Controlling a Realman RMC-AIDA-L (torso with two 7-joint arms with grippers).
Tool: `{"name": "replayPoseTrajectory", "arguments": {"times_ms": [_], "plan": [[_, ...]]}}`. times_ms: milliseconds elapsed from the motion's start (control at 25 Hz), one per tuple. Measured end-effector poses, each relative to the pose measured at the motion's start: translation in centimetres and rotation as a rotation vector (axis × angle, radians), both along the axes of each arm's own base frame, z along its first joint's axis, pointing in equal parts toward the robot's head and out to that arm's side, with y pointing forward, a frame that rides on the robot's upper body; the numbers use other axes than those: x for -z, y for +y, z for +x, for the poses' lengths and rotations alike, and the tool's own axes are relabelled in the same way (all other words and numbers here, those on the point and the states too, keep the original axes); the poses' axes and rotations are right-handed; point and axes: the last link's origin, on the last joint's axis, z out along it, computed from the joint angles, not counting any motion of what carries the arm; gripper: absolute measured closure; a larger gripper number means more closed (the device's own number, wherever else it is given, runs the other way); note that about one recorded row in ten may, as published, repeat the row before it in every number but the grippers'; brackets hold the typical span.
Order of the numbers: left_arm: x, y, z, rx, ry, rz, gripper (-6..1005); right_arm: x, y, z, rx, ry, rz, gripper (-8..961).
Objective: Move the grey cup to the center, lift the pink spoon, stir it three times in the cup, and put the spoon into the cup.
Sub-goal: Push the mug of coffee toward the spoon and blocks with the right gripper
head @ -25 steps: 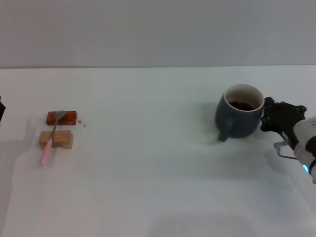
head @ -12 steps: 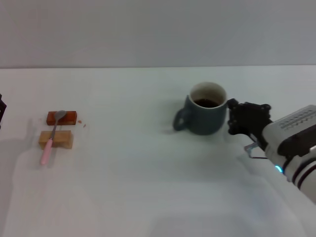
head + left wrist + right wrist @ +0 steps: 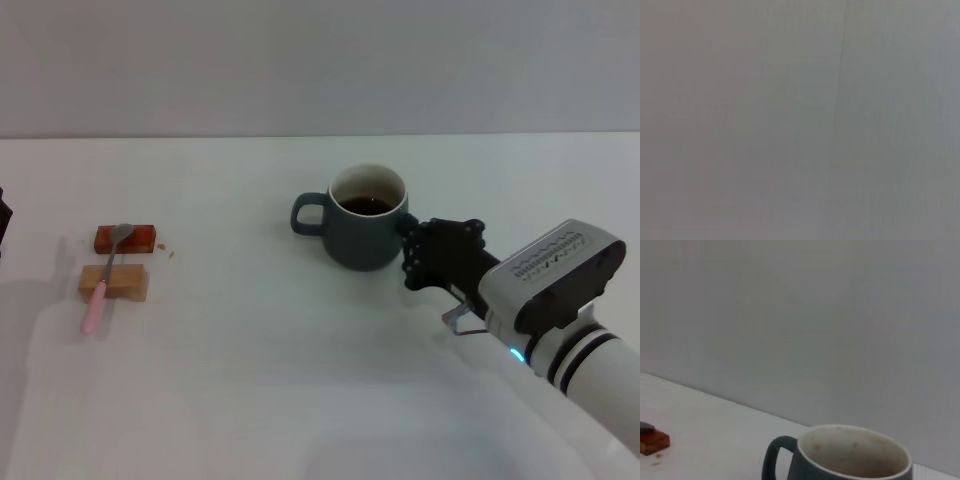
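Note:
The grey cup stands upright on the white table near the middle, handle pointing to the robot's left, dark liquid inside. It also shows in the right wrist view, close up. My right gripper is right against the cup's right side. The pink spoon lies far to the left, its metal bowl on a red block and its handle across a tan wooden block. A dark bit of my left gripper shows at the left edge.
The red block also shows in the right wrist view, far beyond the cup. A grey wall runs behind the table's back edge. The left wrist view shows only plain grey.
The cup and my right gripper have moved together from the right side of the table toward the middle. The spoon and blocks have not moved.

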Motion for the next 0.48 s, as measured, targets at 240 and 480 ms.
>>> {"name": "replayPoseTrajectory", "arguments": {"times_ms": [240,480], "plan": [[0.0,0.0,0.0,0.002,0.000,0.001,207,-0.8,0.7,0.9,0.032,-0.010,0.034,953],[0.0,0.0,0.1,0.005,0.001,0.000,207,-2.9,2.5,2.4,0.091,-0.026,0.111,953]]}}
